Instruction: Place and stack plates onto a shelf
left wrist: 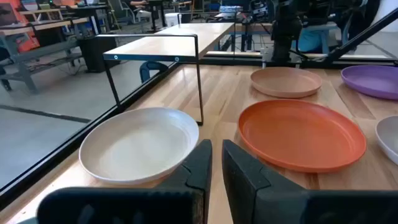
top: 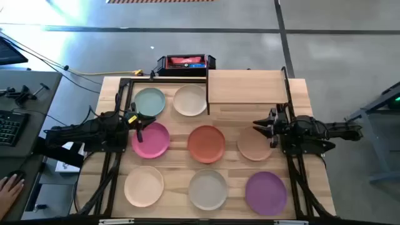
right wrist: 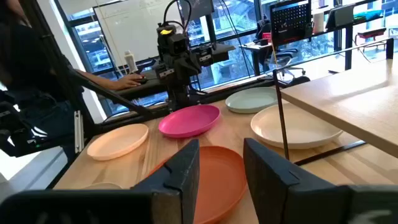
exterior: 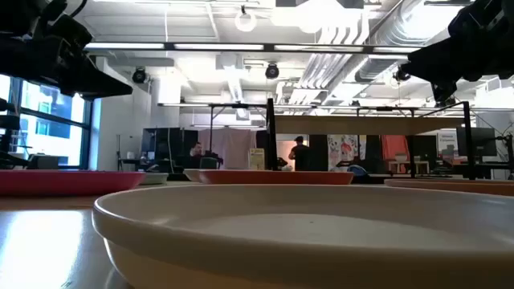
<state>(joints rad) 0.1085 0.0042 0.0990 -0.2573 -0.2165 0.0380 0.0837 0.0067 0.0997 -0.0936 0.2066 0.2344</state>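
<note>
Eight plates lie flat on the wooden tabletop, each apart from the others: teal [top: 150, 102], cream [top: 190, 100], magenta [top: 150, 139], orange-red [top: 206, 143], tan [top: 255, 145], peach [top: 144, 185], pale grey [top: 208, 189] and purple [top: 266, 191]. The shelf [top: 247, 86], a raised light-wood board on thin black posts, stands at the far right with nothing on it. My left gripper [top: 139, 123] hovers between the teal and magenta plates, open by a narrow gap [left wrist: 217, 155]. My right gripper [top: 261, 128] hovers over the tan plate's far edge, open [right wrist: 221, 162].
A red and black box [top: 185, 62] sits beyond the table's far edge. A black frame rail [top: 125, 94] runs along the left side. A person's hand [top: 7, 187] and a keyboard [top: 7, 125] are at a desk left of the table. Bare wood shows between the plates.
</note>
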